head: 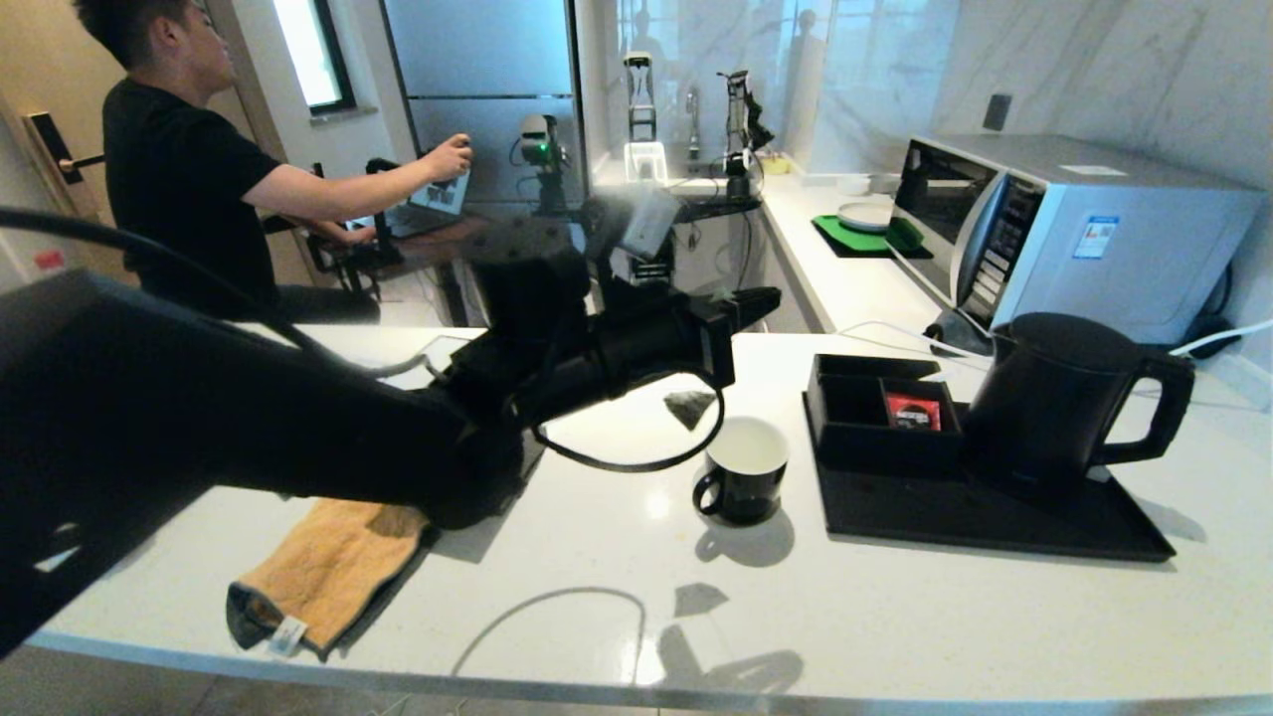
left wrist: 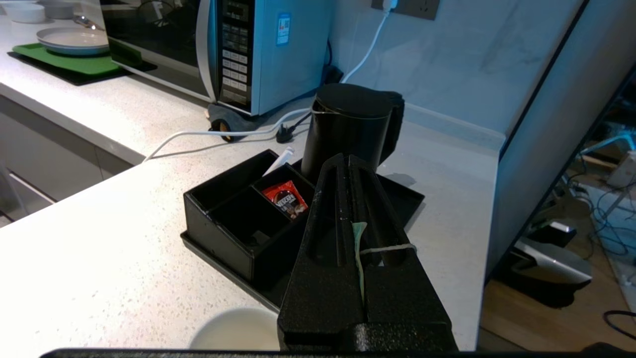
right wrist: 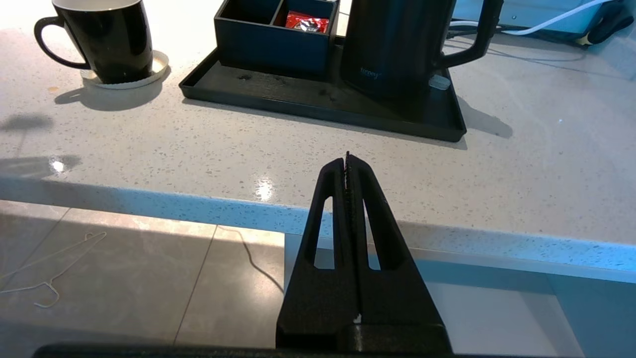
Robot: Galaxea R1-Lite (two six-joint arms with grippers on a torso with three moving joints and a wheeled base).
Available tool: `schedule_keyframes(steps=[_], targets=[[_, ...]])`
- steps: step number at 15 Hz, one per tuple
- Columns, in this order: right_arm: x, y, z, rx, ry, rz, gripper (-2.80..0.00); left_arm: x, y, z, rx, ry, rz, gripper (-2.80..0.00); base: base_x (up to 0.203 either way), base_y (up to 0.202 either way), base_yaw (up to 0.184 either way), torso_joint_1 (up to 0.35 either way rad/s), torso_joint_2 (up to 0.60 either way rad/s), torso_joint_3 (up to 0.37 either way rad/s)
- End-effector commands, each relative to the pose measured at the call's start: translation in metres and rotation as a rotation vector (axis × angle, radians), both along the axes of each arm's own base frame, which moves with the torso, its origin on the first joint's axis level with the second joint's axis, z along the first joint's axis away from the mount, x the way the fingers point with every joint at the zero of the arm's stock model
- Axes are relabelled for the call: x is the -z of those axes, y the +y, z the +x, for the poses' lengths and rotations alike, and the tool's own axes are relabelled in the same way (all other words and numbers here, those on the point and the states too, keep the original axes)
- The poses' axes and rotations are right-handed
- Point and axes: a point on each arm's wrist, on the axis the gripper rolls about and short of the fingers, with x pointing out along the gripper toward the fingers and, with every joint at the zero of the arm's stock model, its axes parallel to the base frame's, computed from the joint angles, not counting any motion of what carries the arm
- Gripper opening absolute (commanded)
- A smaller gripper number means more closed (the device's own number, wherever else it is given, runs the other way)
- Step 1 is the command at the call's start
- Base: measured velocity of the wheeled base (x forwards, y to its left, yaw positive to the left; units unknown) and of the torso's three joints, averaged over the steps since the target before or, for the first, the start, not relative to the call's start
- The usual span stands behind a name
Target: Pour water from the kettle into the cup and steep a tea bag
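I have the left tool [head: 766,298] raised above the white speckled desk [head: 895,617], its fingers pressed together on a pale green paper tag [left wrist: 358,233] and a thin white string [left wrist: 392,247]. From it the small grey-green tea bag [head: 689,406] hangs in the air below the tool, just beside and a little above the rim of the small glossy black mug with the white inside [head: 744,470].

The mug stands on the desk beneath and slightly ahead of the tool, its handle turned to the left. Beyond the tool's tips sits a flat black tray [head: 995,517] carrying a black compartment box [head: 865,418] with a red packet [head: 913,411] in one cell, and the tall matte black electric kettle [head: 1064,398] with its lid on and its loop handle turned away from the mug. A loop of black cable [head: 636,459] droops from the arm close to the mug's near side. An orange cloth [head: 328,567] lies on the desk under the arm. Behind the kettle stands a silver microwave [head: 1074,229], and a man in black [head: 179,169] sits far off.

The right tool [right wrist: 348,164] hangs shut above the desk's front edge, well apart from the tray.
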Motion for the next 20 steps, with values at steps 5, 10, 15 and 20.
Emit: schedule_keyframes(steps=[5, 10, 15, 20], targets=[[-0.001, 0.000, 0.000, -0.001, -0.008, 0.019, -2.80, 0.020, -0.023, 0.030, 0.000, 0.013, 0.015, -2.80, 0.000, 0.000, 0.000, 0.000, 0.00, 0.000], [-0.001, -0.001, 0.000, 0.027, -0.010, 0.112, -2.80, 0.041, -0.033, 0.045, -0.003, 0.036, 0.032, -2.80, 0.000, 0.000, 0.000, 0.000, 0.00, 0.000], [-0.001, -0.001, 0.000, 0.027, -0.010, 0.115, -2.80, 0.067, -0.037, 0.056, -0.012, 0.066, 0.055, -2.80, 0.000, 0.000, 0.000, 0.000, 0.00, 0.000], [-0.001, -0.001, 0.000, 0.027, -0.010, 0.115, -2.80, 0.087, -0.037, 0.063, -0.020, 0.087, 0.069, -2.80, 0.000, 0.000, 0.000, 0.000, 0.00, 0.000]])
